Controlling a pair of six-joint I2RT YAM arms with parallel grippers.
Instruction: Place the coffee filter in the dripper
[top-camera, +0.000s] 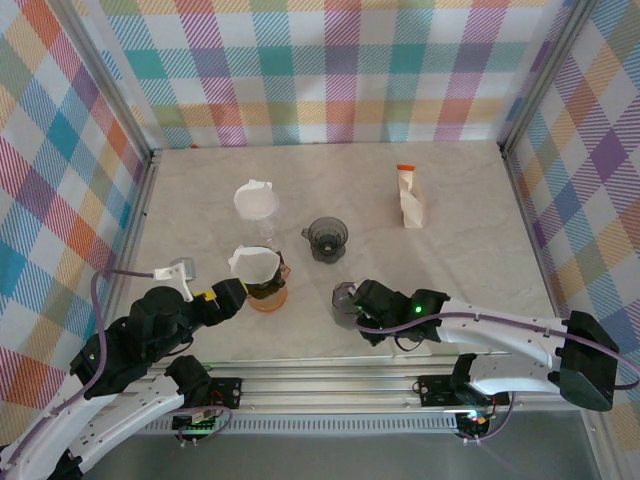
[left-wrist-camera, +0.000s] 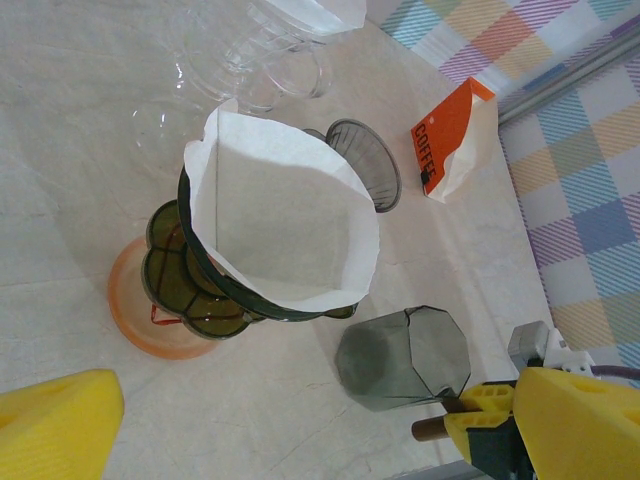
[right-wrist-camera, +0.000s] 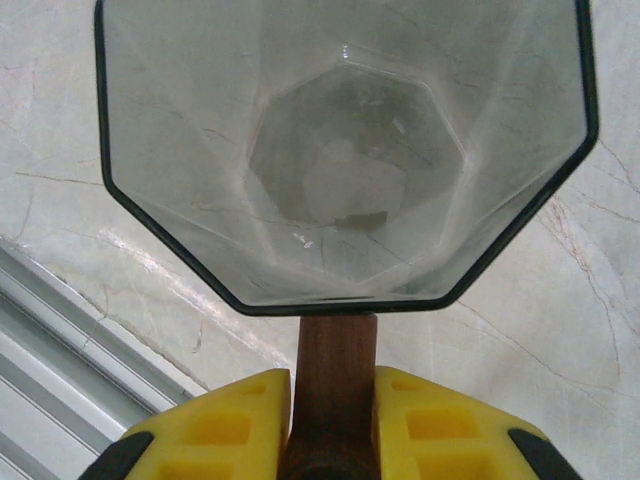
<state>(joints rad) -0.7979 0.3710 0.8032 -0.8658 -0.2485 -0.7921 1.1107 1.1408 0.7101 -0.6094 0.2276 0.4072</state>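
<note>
Sitting mouth-up in the dripper (left-wrist-camera: 190, 290) left of centre on the table (top-camera: 470, 250), the white filter (left-wrist-camera: 290, 220) points its tip down into the ribbed green glass. In the left wrist view, its long axis runs from upper left to lower right, with the open rim flaring above the dripper's edge and a seam down its left side. The dripper stands on an orange base (left-wrist-camera: 140, 325); nothing shows inside the filter.

The left gripper (top-camera: 238, 292) is spread wide and holds nothing. The filter lies ahead of its yellow fingers (left-wrist-camera: 55, 425), above them in the frame and apart from both.

The right gripper (right-wrist-camera: 335, 410) is clamped on the wooden handle (right-wrist-camera: 335, 365) of a grey cup (right-wrist-camera: 340, 150), which is eight-sided, empty, and sits just right of the dripper.

Farther back stand a dark funnel (top-camera: 326, 238), a second filter (top-camera: 256, 200) on clear glassware, and a coffee bag (top-camera: 409, 200).
</note>
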